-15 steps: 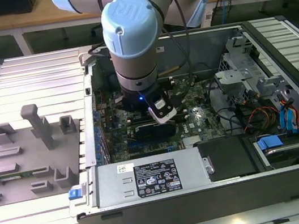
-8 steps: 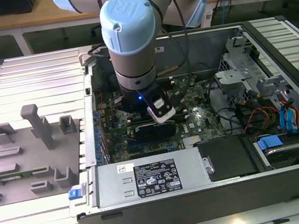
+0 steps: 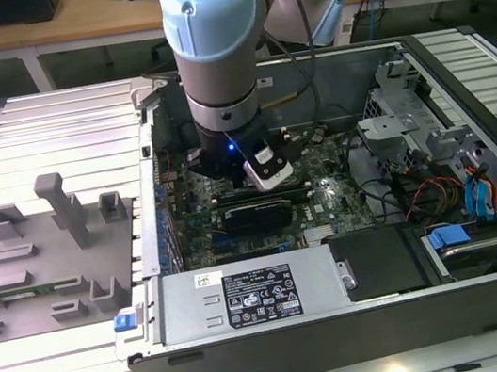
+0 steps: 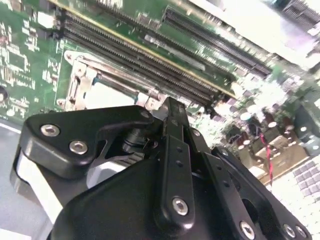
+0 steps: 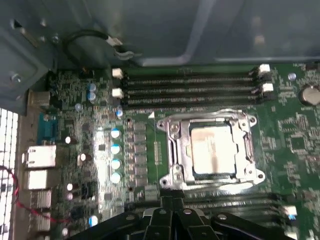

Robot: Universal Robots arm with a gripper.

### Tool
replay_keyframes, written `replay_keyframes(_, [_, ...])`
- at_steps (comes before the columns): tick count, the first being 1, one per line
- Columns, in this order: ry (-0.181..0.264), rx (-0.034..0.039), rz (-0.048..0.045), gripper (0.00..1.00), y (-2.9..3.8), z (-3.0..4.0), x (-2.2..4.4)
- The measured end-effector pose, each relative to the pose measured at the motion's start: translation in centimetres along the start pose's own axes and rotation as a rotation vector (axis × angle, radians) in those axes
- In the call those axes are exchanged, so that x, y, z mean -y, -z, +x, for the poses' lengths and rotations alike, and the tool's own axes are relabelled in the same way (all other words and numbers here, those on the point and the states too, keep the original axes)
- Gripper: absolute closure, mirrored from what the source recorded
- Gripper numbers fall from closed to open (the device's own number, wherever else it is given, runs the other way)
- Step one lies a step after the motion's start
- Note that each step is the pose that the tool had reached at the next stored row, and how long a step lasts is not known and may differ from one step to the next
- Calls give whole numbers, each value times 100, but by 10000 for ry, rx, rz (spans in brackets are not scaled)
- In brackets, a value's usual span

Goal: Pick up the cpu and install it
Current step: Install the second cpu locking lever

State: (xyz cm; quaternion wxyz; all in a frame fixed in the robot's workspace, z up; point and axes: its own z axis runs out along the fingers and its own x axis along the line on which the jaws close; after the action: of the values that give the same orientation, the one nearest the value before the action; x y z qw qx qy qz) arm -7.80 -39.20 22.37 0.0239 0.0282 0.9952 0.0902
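Ext view: arm w/ gripper [image 3: 260, 170] down inside PC case [image 3: 485, 232], over motherboard.
2nd wrist view: jaws closed, nothing held, beside CPU socket [image 4: 82, 82].
1st wrist view: cpu [image 5: 214, 149] seated in socket, so placement looks done.

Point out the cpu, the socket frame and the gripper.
cpu [image 5: 214, 151]: first wrist view, middle of its pale metal top.
socket frame [image 5: 176, 150]: first wrist view, its metal side bar.
gripper [image 5: 172, 206]: first wrist view, between its dark fingertips.
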Motion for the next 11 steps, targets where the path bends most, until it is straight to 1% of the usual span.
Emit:
replay_keyframes(1, [-2, 14, 283, 89, 12, -8, -3])
replay_keyframes(2, [-12, 26, 451, 89, 11, -28, -6])
replay_keyframes(4, [-18, 27, 454, 89, 8, -88, -12])
replay_keyframes(5, [-21, 27, 454, 89, 5, -137, -18])
replay_keyframes(6, [-21, 26, 455, 89, 3, -169, -22])
replay_keyframes(7, [-20, 26, 455, 89, -2, -225, -31])
replay_keyframes(8, [-22, 24, 456, 89, -5, -256, -42])
replay_keyframes(9, [-22, 24, 458, 89, -9, -281, -60])
replay_keyframes(10, [-22, 26, 460, 89, -19, -305, -105])
replay_keyframes(11, [-22, 26, 465, 89, -30, -314, -161])
